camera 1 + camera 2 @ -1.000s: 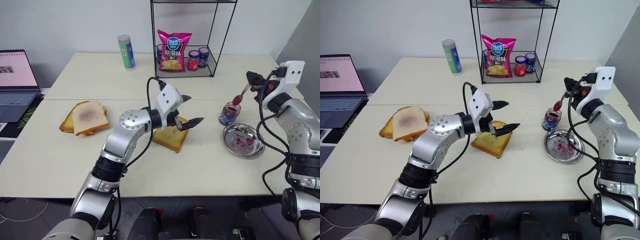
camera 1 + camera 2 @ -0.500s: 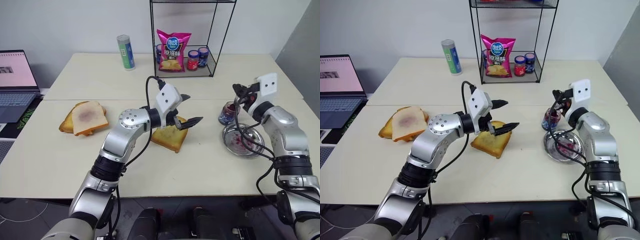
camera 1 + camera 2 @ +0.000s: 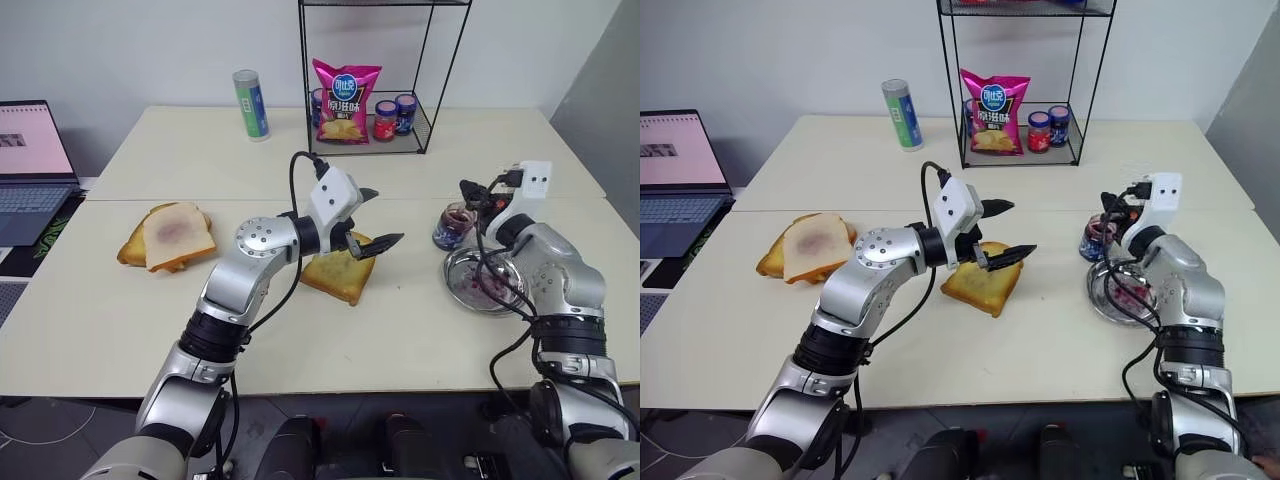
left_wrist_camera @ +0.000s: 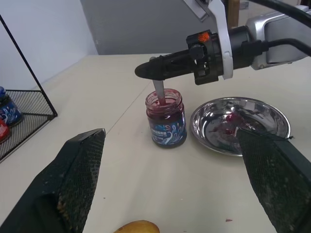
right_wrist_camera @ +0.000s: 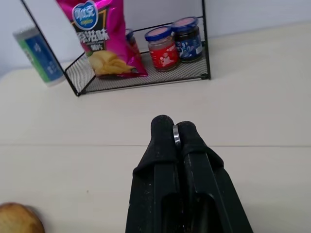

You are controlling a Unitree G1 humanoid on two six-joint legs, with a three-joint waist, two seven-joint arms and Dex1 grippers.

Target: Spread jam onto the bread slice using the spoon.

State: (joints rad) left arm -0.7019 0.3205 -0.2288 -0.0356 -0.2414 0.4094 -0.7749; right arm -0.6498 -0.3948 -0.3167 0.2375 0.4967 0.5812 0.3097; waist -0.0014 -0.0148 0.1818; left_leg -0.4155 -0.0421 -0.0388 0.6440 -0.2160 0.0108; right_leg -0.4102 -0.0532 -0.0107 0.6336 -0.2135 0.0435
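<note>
1. Your right gripper (image 4: 146, 71) is at the right of the head views, its fingers pinched tight on the spoon (image 4: 159, 91). A thin sliver of the handle shows between the fingertips in the right wrist view.
2. The spoon hangs down from those fingers into the open jam jar (image 3: 452, 227). Its bowl is inside the jar, so you cannot see it.
3. The jam (image 4: 163, 105) shows dark red inside that jar, and as smears in the steel dish (image 3: 478, 282) just beside it, lower right of the frame.
4. Your left gripper (image 3: 371, 217) sits at the centre of the head views with its fingers spread wide and nothing between them.
5. The bread slice (image 3: 338, 276) lies on the table (image 3: 420, 330) just below and behind that gripper, centre of the frame.
6. At the left, two more slices (image 3: 168, 236) lie stacked.
7. At the top centre, a wire rack (image 3: 375, 80) holds a chip bag (image 3: 346, 99) and lidded jars (image 3: 392, 117).
</note>
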